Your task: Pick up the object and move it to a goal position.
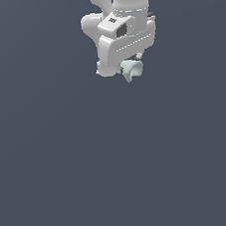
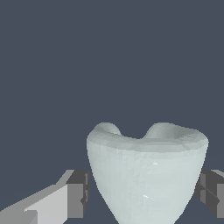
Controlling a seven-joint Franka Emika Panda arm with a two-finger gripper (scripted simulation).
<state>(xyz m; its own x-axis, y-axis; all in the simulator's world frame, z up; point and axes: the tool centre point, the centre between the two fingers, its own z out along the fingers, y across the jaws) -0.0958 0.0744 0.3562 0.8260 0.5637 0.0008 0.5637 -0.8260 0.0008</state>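
Note:
The object (image 1: 132,71) is a tiny pale mint-white cup-like piece, sitting just under the white-grey robot hand near the top middle of the exterior view. In the wrist view the object (image 2: 146,175) fills the space between the two dark fingertips (image 2: 78,194). It shows a rounded body and a notched rim with two lobes. My gripper (image 1: 128,66) is closed around it, but a gap shows between the left pad and its side. In the wrist view the gripper (image 2: 144,192) has the object centred in it. The fingers themselves are partly hidden behind the hand in the exterior view.
A plain dark grey-blue surface (image 1: 117,174) fills both views. No other objects, edges or goal marker show.

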